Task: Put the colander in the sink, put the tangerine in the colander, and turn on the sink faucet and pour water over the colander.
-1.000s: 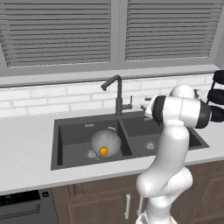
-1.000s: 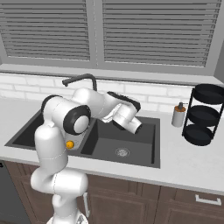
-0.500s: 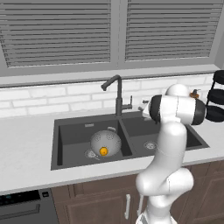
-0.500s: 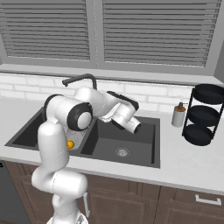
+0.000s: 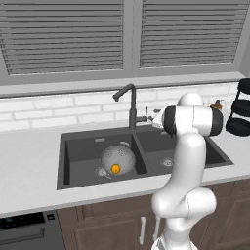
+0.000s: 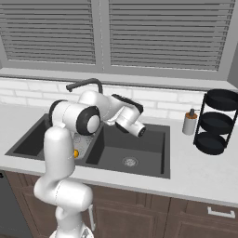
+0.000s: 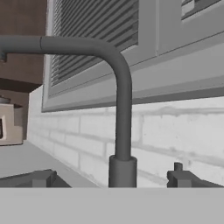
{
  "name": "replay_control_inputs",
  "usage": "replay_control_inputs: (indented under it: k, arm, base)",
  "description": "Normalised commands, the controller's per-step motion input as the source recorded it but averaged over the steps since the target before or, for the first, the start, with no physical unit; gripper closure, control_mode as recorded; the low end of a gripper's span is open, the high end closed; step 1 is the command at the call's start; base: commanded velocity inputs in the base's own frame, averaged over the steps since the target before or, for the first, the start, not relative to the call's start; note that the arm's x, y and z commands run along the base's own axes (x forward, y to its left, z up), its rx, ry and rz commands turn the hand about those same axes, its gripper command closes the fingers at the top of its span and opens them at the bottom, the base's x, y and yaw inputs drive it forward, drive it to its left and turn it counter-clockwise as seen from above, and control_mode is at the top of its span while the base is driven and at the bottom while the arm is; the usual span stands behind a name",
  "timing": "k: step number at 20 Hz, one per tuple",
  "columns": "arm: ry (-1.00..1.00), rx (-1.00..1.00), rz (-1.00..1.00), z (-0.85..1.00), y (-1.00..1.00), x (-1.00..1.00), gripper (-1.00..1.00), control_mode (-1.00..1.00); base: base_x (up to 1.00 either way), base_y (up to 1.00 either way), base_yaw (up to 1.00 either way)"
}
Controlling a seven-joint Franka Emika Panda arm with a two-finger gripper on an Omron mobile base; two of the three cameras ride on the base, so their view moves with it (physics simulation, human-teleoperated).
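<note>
Two basins make up the dark grey sink (image 5: pixel 141 168), which is sitting sunk into the pale bench (image 5: pixel 29 171), and the left basin is holding the colander (image 5: pixel 117 158), a round silver-grey pierced bowl that is resting near that basin's middle. One tangerine (image 5: pixel 115 169), small and bright orange, is showing at about 6 o'clock on the colander in the left base view, though whether it is lying fully inside the bowl or against its near wall I cannot tell. Rising from the bench at 12 o'clock of the divider between the basins, the sink faucet (image 5: pixel 130 104) is standing upright, its gooseneck spout curving over toward the left basin. The white arm is reaching across the right basin toward the faucet, and the gripper (image 6: pixel 114 101) is hanging just beside the faucet's stem at about 3 o'clock of it, above the back rim of the sink. In the hand view the faucet's column is standing straight ahead, between the two dark fingertips (image 7: pixel 186 179), with a clear gap on either side; the jaws are standing spread wide and are holding nothing. A white soap dispenser (image 6: pixel 189 122) is standing on the bench at 3 o'clock of the sink, and a black tiered rack (image 6: pixel 216 122) is standing just beyond it, farther toward 3 o'clock.
</note>
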Motion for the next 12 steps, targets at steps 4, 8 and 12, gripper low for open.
replay_control_inputs:
  k: [4,8,12]
  arm:
    - [0.02,0.0,-0.02,-0.08,0.03,0.44,-1.0,-1.0]
    - [0.03,0.0,0.0,-0.19,0.0,0.41,-1.0,-1.0]
    - [0.04,0.0,-0.01,-0.23,0.0,0.33,-1.0,-1.0]
  base:
    - [0.0,0.0,0.0]
    - [0.0,0.0,0.0]
    - [0.0,0.0,0.0]
